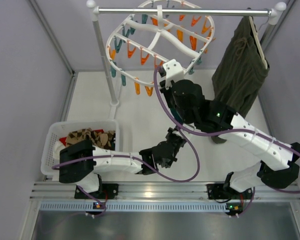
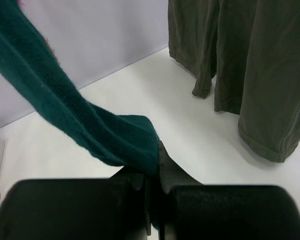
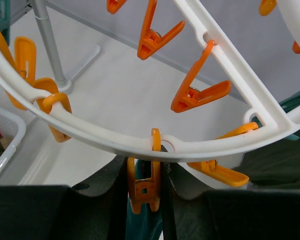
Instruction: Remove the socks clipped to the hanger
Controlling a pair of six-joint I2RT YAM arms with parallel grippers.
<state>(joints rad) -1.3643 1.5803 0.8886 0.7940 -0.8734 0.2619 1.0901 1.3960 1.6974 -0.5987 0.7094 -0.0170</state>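
The white oval hanger (image 1: pixel 139 30) hangs from a rail, its orange and teal clips mostly bare. My right gripper (image 1: pixel 169 74) is at its near rim (image 3: pixel 114 142). In the right wrist view my right gripper (image 3: pixel 144 175) is opening around an orange clip (image 3: pixel 143 187), letting it go. A dark teal sock (image 3: pixel 142 225) hangs from that clip. My left gripper (image 1: pixel 176 136) sits lower. In the left wrist view my left gripper (image 2: pixel 157 165) is shut on the lower end of the teal sock (image 2: pixel 64 100), which runs up to the left. Brown patterned cloth lies in the basket.
A white basket (image 1: pixel 57 131) stands at the near left. An olive-green garment (image 1: pixel 242 65) hangs at the right of the rail (image 1: pixel 190 11) and also shows in the left wrist view (image 2: pixel 250 60). The rack's pole (image 1: pixel 105 65) stands at the left.
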